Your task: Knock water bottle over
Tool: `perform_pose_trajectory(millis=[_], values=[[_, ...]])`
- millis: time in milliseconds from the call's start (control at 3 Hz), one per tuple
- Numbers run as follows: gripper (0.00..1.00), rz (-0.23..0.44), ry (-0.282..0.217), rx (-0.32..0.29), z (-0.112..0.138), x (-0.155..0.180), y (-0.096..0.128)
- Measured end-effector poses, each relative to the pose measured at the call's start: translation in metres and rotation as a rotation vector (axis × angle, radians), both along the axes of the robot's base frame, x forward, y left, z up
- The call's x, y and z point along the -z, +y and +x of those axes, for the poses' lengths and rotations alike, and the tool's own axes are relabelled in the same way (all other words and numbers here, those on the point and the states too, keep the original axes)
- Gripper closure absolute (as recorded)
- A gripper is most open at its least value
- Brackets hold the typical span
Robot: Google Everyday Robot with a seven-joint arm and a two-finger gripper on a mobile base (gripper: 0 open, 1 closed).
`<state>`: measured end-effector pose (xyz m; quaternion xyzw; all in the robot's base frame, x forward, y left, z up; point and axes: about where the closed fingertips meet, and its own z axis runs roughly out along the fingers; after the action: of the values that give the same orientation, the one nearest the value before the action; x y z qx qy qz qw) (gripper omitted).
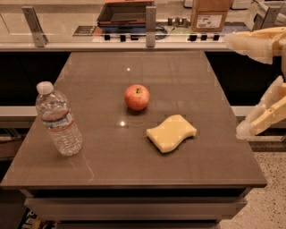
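Leverage: we are planning a high push on the clear ribbed plastic water bottle (60, 120), cream tool (252, 85) (open) hanging right of the brown bench (178, 71).

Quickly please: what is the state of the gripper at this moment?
Gripper: open, holding nothing, off the right edge of the brown table, far from the clear ribbed plastic water bottle.

Brown table (187, 76): red apple (136, 97) near centre, yellow wavy sponge (171, 133) just right and nearer, apart from it. Far counter (58, 27): dark tray (125, 12), cardboard box (210, 15) to its right, metal post (150, 26) between.
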<state>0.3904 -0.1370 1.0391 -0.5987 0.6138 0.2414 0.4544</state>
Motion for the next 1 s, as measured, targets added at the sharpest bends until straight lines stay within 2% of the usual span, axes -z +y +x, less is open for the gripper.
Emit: perform_pose_trajectory(millis=[333,667,1000], values=[[0.00,0.000,0.000,0.000,0.000,0.000,0.000],[0.00,0.026,-0.010,-0.007,0.003,-0.003,0.011],[0.00,0.119,-0.004,-0.001,0.012,-0.004,0.045]])
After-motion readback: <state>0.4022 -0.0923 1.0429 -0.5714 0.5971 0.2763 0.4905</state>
